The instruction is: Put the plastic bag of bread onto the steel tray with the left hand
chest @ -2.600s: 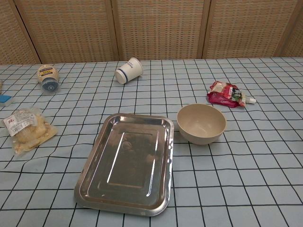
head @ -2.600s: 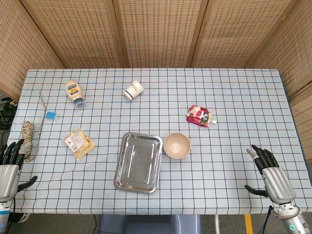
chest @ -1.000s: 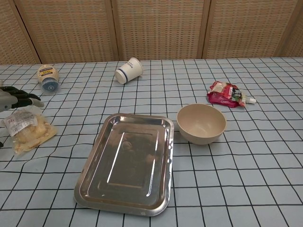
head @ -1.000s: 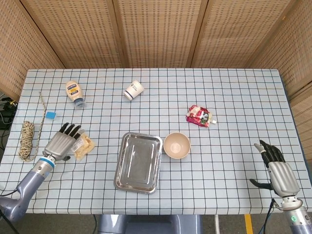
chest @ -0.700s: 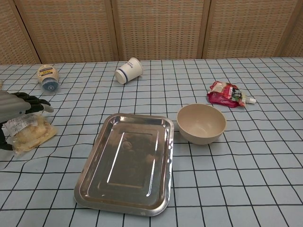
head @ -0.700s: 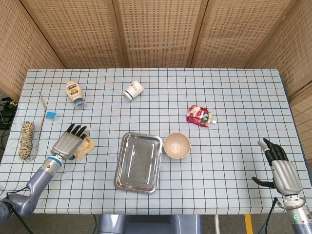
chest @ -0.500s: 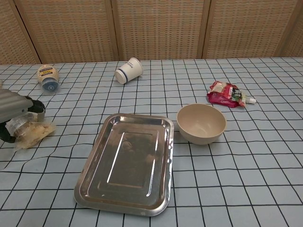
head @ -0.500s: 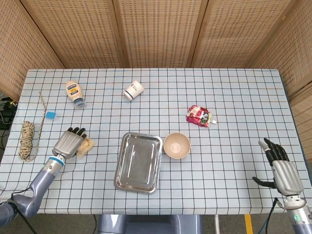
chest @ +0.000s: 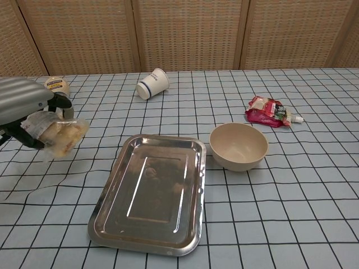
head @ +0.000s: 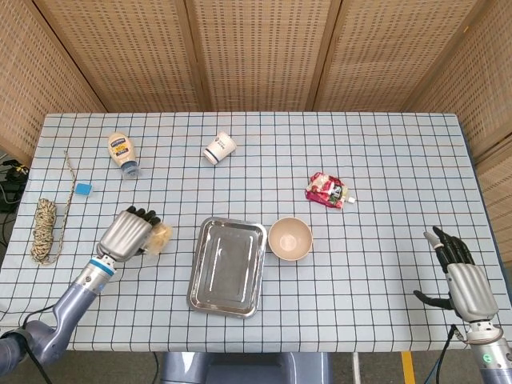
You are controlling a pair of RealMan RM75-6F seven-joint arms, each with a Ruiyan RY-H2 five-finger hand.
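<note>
My left hand [head: 128, 233] [chest: 25, 106] grips the clear plastic bag of bread [head: 158, 238] [chest: 60, 134] and holds it lifted above the checkered cloth, left of the steel tray [head: 227, 266] [chest: 149, 193]. The bag hangs tilted from under the curled fingers. The tray lies empty at the table's front middle. My right hand [head: 462, 278] hovers open near the front right corner, away from everything; the chest view does not show it.
A beige bowl [head: 290, 238] [chest: 238, 146] stands right beside the tray. A tipped paper cup [head: 218, 148], a mayonnaise bottle [head: 122, 152], a red snack packet [head: 326, 190], a twine ball [head: 44, 228] and a small blue block [head: 83, 189] lie around the table.
My left hand reached the bread bag, closed on it and lifted it off the cloth, carrying it rightward toward the tray. The right hand moved slightly rightward, away from the front edge.
</note>
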